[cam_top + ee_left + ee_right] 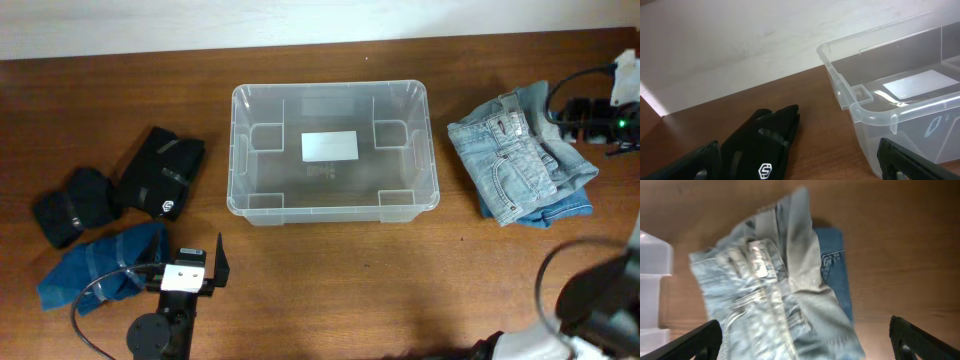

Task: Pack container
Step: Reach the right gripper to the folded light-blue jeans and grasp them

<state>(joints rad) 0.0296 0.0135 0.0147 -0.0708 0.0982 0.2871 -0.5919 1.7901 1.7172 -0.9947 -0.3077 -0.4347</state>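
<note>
The clear container (432,150) stands empty at the table's middle, with a white label (330,147) on its base. It also shows in the left wrist view (875,107) and at the left edge of the right wrist view (652,255). My left gripper (188,256) is open and empty near the front left. In the left wrist view (800,170) it frames a black garment with a white logo (760,145). My right gripper (565,118) is open above the folded light jeans (515,150). The right wrist view (807,345) shows the jeans (770,295) below it, not gripped.
A second black garment (70,205) and a blue garment (100,265) lie at the far left, beside the black logo garment (160,175). Darker blue denim (565,208) lies under the light jeans. A pale wall edge runs along the table's back.
</note>
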